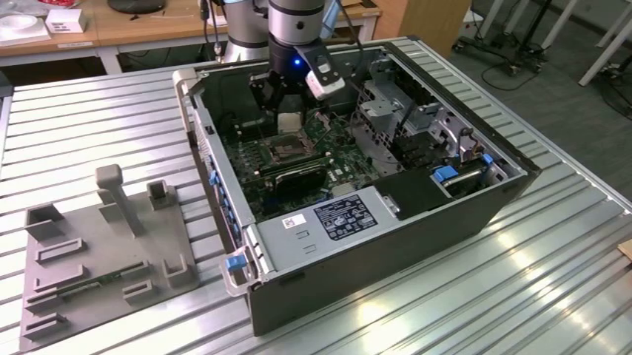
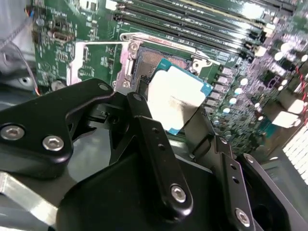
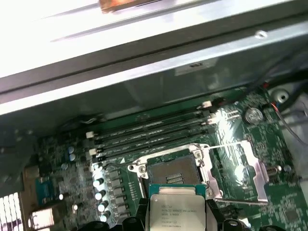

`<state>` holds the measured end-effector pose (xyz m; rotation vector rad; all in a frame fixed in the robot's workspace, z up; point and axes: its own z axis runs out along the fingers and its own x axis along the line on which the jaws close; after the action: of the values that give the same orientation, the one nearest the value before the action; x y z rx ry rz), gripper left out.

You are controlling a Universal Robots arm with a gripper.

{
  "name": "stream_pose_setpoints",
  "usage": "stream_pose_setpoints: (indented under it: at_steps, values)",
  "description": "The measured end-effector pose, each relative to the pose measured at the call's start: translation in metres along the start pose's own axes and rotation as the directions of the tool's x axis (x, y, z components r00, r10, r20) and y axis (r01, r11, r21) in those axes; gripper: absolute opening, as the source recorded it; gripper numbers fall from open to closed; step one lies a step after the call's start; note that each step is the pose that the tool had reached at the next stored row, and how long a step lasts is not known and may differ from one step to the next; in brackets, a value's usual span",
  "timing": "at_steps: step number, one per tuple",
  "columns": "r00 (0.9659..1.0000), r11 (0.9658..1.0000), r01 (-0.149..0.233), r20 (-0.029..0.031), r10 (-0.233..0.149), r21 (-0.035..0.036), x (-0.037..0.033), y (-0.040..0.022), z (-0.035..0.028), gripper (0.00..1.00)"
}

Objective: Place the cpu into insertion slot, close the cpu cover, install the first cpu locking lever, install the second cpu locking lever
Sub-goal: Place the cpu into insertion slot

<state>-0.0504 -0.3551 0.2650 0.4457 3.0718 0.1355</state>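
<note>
**CPU over the open socket, tool gripping it**

The whole thing sits on a ribbed metal tabletop. In the room behind it are wooden desks and grey floor. The open computer case is my landmark. Beside the case, on the exterior view's left, lies a grey fixture plate with upright blocks.

The exterior view gives that wide scene. Inside the case, the tool has its fingers about half open on two edges of the cpu, above the board.

The first wrist view gets in close. The insertion slot lies bare, the cpu hangs over it, the cpu cover is flipped open alongside, and black memory slots run just beside.

There's a dark label on the case's silver box. Its print and the chip's are too small to read.
</note>
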Motion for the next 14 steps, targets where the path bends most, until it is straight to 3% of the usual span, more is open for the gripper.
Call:
stream_pose_setpoints:
  at_steps: [4,8,14]
  values:
    - [0.9976,0.9976,-0.069,0.0063,0.069,0.0015,0.0,0.0,0.0,0.54]
    - [0.9946,0.9946,-0.104,0.0096,0.104,0.002,0.0,0.0,0.0,0.54]
    - [0.9866,0.9867,-0.162,0.0151,0.162,0.0026,0.0,0.0,0.0,0.54]
